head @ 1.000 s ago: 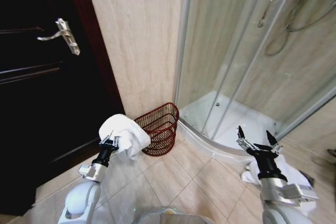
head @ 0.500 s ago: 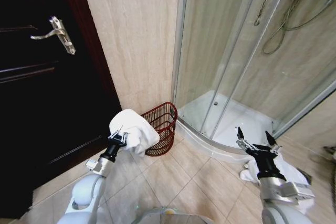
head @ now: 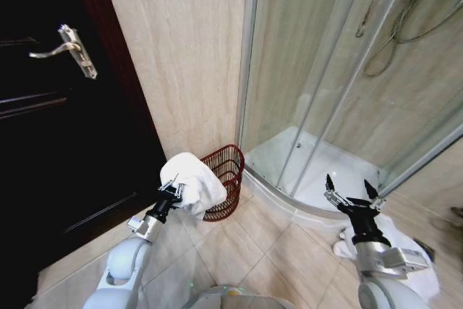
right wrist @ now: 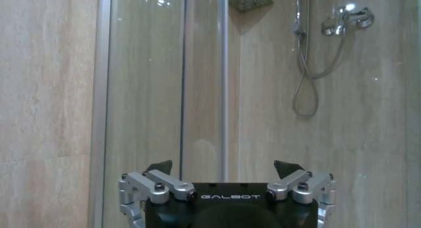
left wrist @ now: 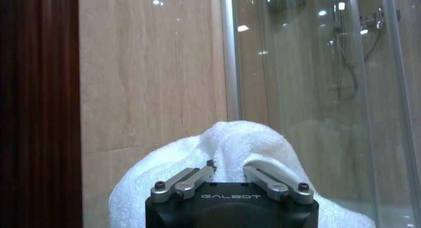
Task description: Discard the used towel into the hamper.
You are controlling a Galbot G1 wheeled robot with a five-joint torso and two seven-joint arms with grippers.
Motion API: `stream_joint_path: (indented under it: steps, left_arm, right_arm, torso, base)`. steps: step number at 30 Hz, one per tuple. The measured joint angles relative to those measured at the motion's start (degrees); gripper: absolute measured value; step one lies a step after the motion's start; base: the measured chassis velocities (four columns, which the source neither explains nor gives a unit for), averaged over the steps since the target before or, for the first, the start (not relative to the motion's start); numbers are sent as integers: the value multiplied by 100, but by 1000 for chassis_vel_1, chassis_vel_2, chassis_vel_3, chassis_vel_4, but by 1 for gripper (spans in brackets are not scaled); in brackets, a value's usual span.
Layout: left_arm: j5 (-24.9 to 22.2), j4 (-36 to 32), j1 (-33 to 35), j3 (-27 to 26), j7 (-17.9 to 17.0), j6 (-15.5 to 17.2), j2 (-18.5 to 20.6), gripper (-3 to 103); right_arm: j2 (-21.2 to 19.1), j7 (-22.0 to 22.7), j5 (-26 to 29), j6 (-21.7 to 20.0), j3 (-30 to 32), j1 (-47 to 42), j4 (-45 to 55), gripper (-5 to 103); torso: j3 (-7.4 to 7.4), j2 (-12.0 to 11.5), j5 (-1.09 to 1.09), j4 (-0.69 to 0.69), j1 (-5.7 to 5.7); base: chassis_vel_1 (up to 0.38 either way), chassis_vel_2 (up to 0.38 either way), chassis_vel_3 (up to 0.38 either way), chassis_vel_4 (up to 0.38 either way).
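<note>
A dark door (head: 51, 128) with a metal lever handle (head: 64, 47) stood at ten o'clock; a glass shower enclosure (head: 340, 85) rose at two o'clock. Between them, against the tiled wall (head: 181, 56), sat the hamper (head: 224, 187), a rounded red-brown wire basket. The left gripper (head: 176, 192) clenched a bunched white towel (head: 192, 184) touching the hamper's near rim. The right gripper (head: 349, 195) hung spread wide at four o'clock.

Beige tiled wall (head: 181, 56), dark wooden door (head: 51, 142) with metal handle (head: 69, 50), curved glass shower enclosure (head: 340, 77) (hose inside), beige tiled floor (head: 246, 251)
</note>
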Motion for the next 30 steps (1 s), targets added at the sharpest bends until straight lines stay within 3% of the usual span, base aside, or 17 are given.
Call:
stream_joint_path:
  steps: [9,14,17,23,30]
  left_arm:
    - [90,14,-507,677,-140,366,141,5]
    - [31,335,-1495,1741,-839,740,491,5]
    - [-132,559,-2045,2106,-1102,832,625,5]
    - [-635,1438,-3490,2963,-1572,753,907,5]
    - [-364,2369,-4617,3289,-1592,625,928,5]
  right_arm:
    - [3,173,-181,8,-15,44,12,100]
    - [37,171,-56,-163,8,87,127,100]
    - [50,169,-49,-192,23,129,145,100]
    - [104,169,-39,-241,64,229,179,100]
    - [118,183,-31,-242,92,290,160,100]
  torso:
    - [4,7,1,-1,3]
    - [6,12,0,-2,2]
    - [8,13,0,-2,2]
    - [10,15,0,-2,5]
    - [11,17,0,-2,6]
  base:
    - [-53,57,53,-51]
    - [0,0,0,0]
    - [0,0,0,0]
    - [0,0,0,0]
    - [0,0,0,0]
